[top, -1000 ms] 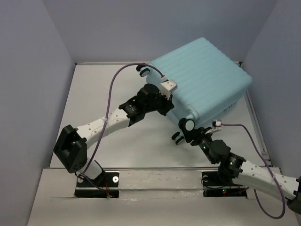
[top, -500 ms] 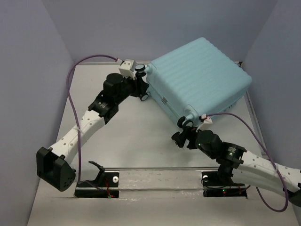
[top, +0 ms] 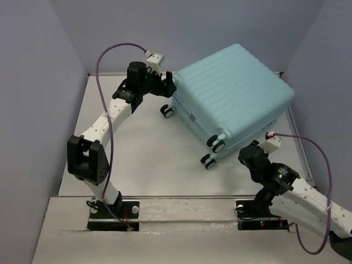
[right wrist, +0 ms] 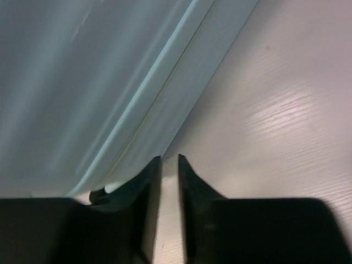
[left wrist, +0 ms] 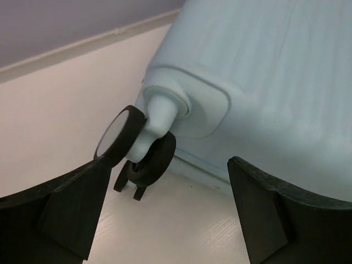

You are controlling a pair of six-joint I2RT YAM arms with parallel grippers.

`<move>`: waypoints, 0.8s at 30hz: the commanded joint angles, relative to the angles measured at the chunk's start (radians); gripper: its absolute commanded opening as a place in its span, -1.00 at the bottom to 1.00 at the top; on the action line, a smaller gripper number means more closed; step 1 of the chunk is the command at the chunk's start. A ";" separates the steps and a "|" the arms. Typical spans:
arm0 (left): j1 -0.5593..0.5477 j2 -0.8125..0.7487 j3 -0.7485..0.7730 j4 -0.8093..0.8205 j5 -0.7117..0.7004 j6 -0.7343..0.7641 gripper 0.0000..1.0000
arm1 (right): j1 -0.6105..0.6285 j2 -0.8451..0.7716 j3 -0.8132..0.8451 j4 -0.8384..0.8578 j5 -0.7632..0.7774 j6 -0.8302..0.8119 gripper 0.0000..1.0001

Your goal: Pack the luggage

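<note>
The luggage (top: 234, 93) is a pale aqua ribbed suitcase lying closed and flat at the back right of the table. Its black wheels (top: 217, 145) point toward the near left. My left gripper (top: 169, 87) is at the suitcase's far-left corner. In the left wrist view it (left wrist: 169, 163) stands open, with a corner wheel (left wrist: 118, 135) just ahead of its left finger and nothing held. My right gripper (top: 246, 154) sits by the suitcase's near-right edge. In the right wrist view it (right wrist: 168, 159) is shut to a thin gap, empty, beside the shell (right wrist: 82, 82).
Grey walls close in the white table (top: 143, 159) on the left, back and right. A metal rail (top: 181, 196) runs along the near edge by the arm bases. Purple cables (top: 104, 104) loop over both arms.
My left arm has swung from the suitcase's near-left side to its far-left corner and opened. My right gripper has pulled back from the wheels to the near-right edge and closed.
</note>
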 commanded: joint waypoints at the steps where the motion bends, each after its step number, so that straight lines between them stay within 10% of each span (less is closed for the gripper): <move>1: 0.007 0.061 0.114 -0.031 0.169 0.108 0.98 | -0.222 0.074 0.102 0.072 0.053 -0.239 -0.26; 4: 0.009 0.141 0.217 -0.101 0.135 0.156 0.98 | -0.459 0.085 0.097 0.264 -0.085 -0.392 0.22; 10: 0.009 0.239 0.291 -0.133 0.190 0.172 0.92 | -0.978 0.234 0.093 0.487 -0.594 -0.521 0.28; 20: 0.006 0.302 0.240 -0.109 0.307 0.144 0.34 | -1.078 0.586 0.238 0.752 -0.919 -0.441 0.51; 24: 0.001 0.319 0.215 -0.101 0.312 0.129 -0.46 | -1.048 0.840 0.379 0.861 -1.177 -0.467 0.65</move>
